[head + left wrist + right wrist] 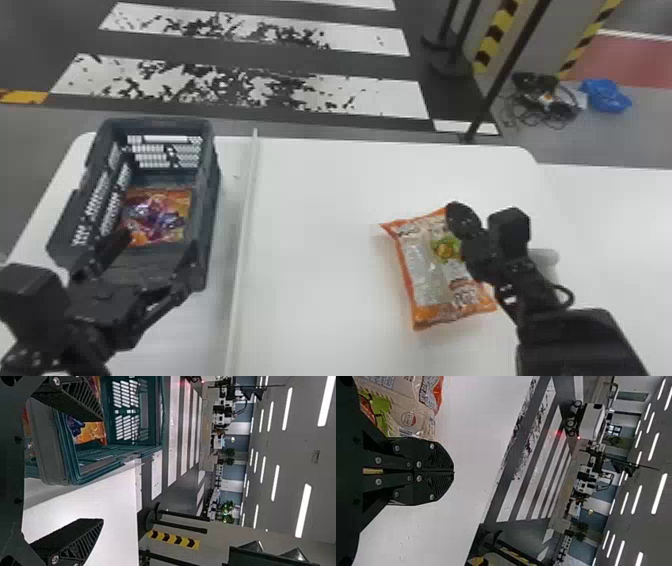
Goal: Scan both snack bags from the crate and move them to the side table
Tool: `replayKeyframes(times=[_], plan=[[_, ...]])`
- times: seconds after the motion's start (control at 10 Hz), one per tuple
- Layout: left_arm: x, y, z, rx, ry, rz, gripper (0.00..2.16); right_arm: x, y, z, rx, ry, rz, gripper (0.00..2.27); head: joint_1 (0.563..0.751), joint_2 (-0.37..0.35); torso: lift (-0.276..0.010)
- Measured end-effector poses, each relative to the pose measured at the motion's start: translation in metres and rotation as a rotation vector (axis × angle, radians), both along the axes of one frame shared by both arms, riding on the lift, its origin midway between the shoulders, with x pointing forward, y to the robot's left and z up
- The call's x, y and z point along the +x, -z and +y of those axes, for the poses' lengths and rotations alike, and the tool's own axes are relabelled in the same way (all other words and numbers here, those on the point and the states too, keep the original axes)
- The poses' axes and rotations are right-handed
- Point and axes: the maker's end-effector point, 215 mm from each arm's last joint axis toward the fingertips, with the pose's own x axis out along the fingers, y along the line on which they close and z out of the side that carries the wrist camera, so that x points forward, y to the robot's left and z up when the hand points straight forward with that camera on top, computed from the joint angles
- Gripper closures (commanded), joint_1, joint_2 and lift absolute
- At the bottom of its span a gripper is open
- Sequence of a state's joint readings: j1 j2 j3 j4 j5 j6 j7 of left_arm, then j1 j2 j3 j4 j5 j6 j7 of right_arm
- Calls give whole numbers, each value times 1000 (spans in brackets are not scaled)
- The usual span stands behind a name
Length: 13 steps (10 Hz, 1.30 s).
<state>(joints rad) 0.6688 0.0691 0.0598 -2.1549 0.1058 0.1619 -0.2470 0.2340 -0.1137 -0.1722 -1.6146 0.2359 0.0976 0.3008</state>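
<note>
You look to be between bags: the loose bag (425, 275) lies face up on the desk (315, 225), left of your right gripper (453, 471), while the crate bag (157, 215) lies flat in the crate (212, 210), ahead of your left gripper (159, 247). Whether either has been scanned, you cannot tell. Your right gripper has its fingers pressed together with nothing between them, so it does not have the loose bag; your left one spreads its fingers at the crate's near end, holding nothing. The next move likely calls for bringing the right gripper over the loose bag, then lowering it to pinch the film. When the left gripper moves later, mind the crate's right wall: one finger sits over the inside and the other out towards the desk, so dropping straight down could straddle or knock the rim. Lift high enough to pass that wall and the strip (242, 225) beyond it, to the left gripper's right. You have a broad stretch of desk between the strip and the loose bag to work across; the side table (615, 225) looks to be the surface right of your right gripper.
</note>
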Motion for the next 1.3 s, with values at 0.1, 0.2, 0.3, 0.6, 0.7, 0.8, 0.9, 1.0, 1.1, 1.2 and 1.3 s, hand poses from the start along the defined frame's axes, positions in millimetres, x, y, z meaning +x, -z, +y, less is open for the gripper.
replayKeyframes(times=[0.1, 0.2, 0.3, 0.6, 0.7, 0.8, 0.9, 1.0, 1.1, 1.2, 1.3], plan=[[0, 0, 0, 0, 0, 0, 100, -5, -14, -6, -2, 12, -15, 2125, 695, -144, -75], [0, 1, 0, 0, 0, 1, 100, -14, -21, -11, -3, 22, -16, 2125, 695, -153, -75], [0, 2, 0, -1, 1, 3, 100, -27, -19, -9, -2, 12, -4, 2125, 695, -155, -75], [2, 5, -1, -3, 1, 6, 100, -63, -18, 49, 32, -137, 0, 2125, 695, -86, -75], [2, 5, -1, -3, 1, 7, 100, -67, -18, 72, 50, -189, 1, 2125, 695, -67, -75], [2, 6, -1, -3, 2, 8, 100, -68, -18, 93, 60, -234, 2, 2125, 695, -34, -75], [1, 6, -1, -3, 2, 9, 100, -64, -15, 111, 55, -271, 7, 2125, 695, -1, -75], [1, 6, -1, -2, 2, 9, 100, -60, -8, 126, 42, -301, 18, 2125, 695, 11, -75], [1, 6, -1, -1, 3, 8, 100, -54, 4, 137, 27, -322, 38, 2125, 695, 33, -75], [0, 5, -1, 0, 4, 9, 100, -49, 18, 143, 13, -336, 63, 2125, 695, 45, -75], [0, 6, 0, 1, 5, 9, 100, -43, 32, 145, 0, -342, 84, 2125, 695, 51, -75]])
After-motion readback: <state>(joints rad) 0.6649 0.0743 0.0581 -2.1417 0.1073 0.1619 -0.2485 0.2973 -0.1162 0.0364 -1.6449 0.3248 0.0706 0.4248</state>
